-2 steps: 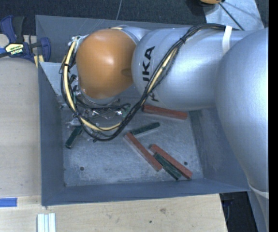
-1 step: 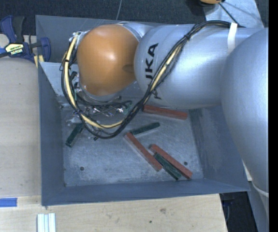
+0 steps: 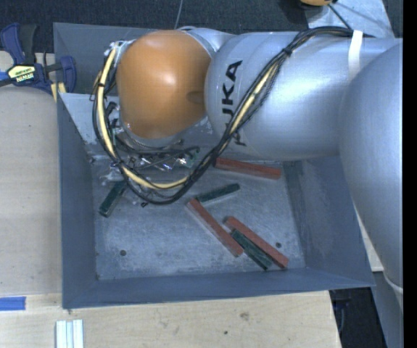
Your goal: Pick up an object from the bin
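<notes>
My gripper point(image 3: 159, 161) is low in the bin's back left part, and only a bit of its shiny metal body shows. A dark green stick point(image 3: 111, 199) lies just to its lower left, slanting towards the left wall. Another dark green stick point(image 3: 218, 192) lies to its right on the bin floor. A red-brown stick point(image 3: 249, 169) lies along the back, partly under the arm.
Towards the front right lie a red-brown stick point(image 3: 214, 227) and a red stick beside a dark green one point(image 3: 256, 243), all slanting. The arm with its orange dome and looping cables covers the back of the bin.
</notes>
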Available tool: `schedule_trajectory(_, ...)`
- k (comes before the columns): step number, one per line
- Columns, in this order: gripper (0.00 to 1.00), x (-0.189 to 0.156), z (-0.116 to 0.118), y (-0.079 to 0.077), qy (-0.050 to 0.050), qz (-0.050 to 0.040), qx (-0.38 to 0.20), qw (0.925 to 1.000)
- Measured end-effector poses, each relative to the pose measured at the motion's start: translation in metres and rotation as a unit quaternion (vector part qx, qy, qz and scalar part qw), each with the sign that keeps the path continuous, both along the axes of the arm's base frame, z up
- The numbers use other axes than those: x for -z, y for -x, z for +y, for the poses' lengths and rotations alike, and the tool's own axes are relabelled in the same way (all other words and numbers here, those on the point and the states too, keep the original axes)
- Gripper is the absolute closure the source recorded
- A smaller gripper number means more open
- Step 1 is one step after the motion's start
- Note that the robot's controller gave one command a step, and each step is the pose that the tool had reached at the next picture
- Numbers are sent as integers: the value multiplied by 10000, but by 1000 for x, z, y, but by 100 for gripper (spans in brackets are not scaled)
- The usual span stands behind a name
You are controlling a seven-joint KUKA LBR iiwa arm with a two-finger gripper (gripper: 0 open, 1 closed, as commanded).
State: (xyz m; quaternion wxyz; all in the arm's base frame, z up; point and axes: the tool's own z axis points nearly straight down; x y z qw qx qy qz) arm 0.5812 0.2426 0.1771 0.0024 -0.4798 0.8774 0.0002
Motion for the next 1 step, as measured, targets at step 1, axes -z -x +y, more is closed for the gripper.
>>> schedule_trajectory(1,100,-8,0,0,-3,-8,2,10000)
